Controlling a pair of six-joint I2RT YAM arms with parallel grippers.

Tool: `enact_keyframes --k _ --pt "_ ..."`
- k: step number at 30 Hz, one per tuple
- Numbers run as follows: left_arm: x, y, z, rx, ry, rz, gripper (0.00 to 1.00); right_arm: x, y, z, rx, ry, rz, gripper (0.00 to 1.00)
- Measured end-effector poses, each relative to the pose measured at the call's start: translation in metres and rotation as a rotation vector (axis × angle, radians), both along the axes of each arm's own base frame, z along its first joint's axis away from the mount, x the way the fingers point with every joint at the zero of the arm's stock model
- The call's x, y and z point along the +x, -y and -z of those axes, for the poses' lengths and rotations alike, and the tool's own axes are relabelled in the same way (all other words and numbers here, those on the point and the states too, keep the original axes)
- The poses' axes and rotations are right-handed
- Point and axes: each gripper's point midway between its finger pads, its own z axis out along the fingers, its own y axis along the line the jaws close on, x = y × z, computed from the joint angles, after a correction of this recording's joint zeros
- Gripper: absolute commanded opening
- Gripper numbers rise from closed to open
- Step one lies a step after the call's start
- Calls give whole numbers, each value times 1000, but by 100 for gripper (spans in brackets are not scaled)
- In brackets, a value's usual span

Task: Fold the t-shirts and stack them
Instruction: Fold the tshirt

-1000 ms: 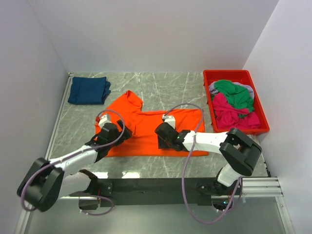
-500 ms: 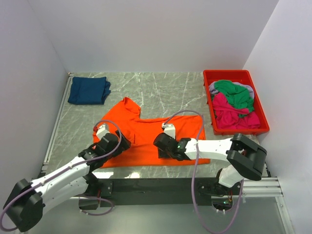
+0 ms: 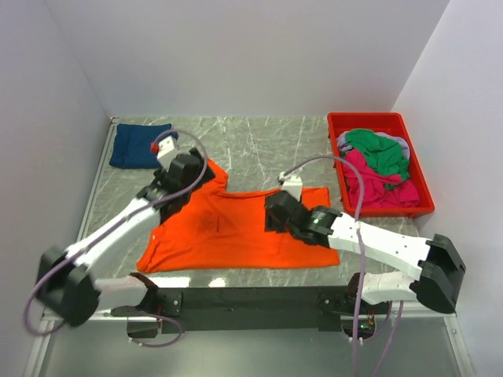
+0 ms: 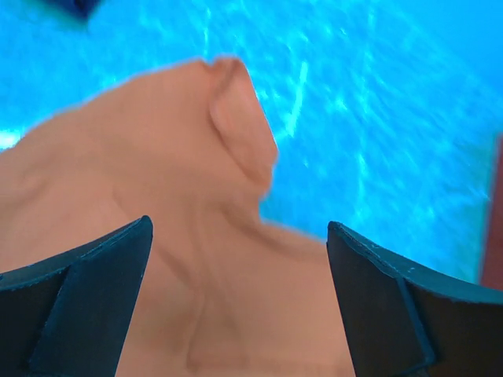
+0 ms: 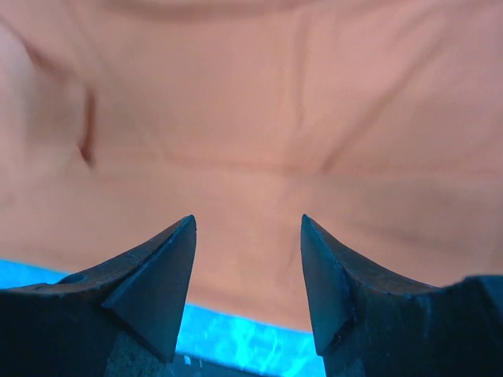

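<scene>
orange t-shirt (image 3: 228,232) is lying spread mostly flat on the table (image 3: 267,141), near the front edge and between the two arms, not folded yet. navy t-shirt (image 3: 140,144) is sitting folded in the far left corner, well apart from it. green t-shirt (image 3: 377,149) and pink t-shirt (image 3: 369,184) are bunching up in the red bin (image 3: 365,117) at the right, with a bit of grey showing behind them.

left gripper (image 4: 237,228) is hovering over the orange shirt's far left part with its jaws wide apart and nothing between them. the sleeve (image 4: 240,118) is sticking out just ahead of it. right gripper (image 5: 247,221) is hanging low over the shirt's right half with its jaws also apart and cloth showing in the gap, not pinched.

the cloth is looking light, soft and floppy, so it is likely going to sag and drag when lifted, and wrinkles are already showing near the middle. best hold is probably a pinch at an edge or corner (sleeve tip, hem corner), taking both layers, one arm per side so the fold is staying straight. a grab mid-panel is risking bunching.
</scene>
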Motion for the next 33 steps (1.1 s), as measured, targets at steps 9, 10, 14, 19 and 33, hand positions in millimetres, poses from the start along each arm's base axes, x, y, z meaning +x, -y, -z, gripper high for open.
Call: enact_keyframes --k 9,10,14,19,33 --pt "98 -4 70 210 -188 -35 82 55 40 -33 58 96 121 63" --pt "104 -6 76 218 -201 -37 82 57 43 -36 63 104 125 63" --pt "121 -17 98 228 -254 -41 81 63 47 -45 95 130 128 63" --pt "140 -21 110 225 -273 -42 81 62 49 -40 102 126 114 63" --pt "175 -22 146 148 -302 -56 79 56 45 -25 108 95 78 62"
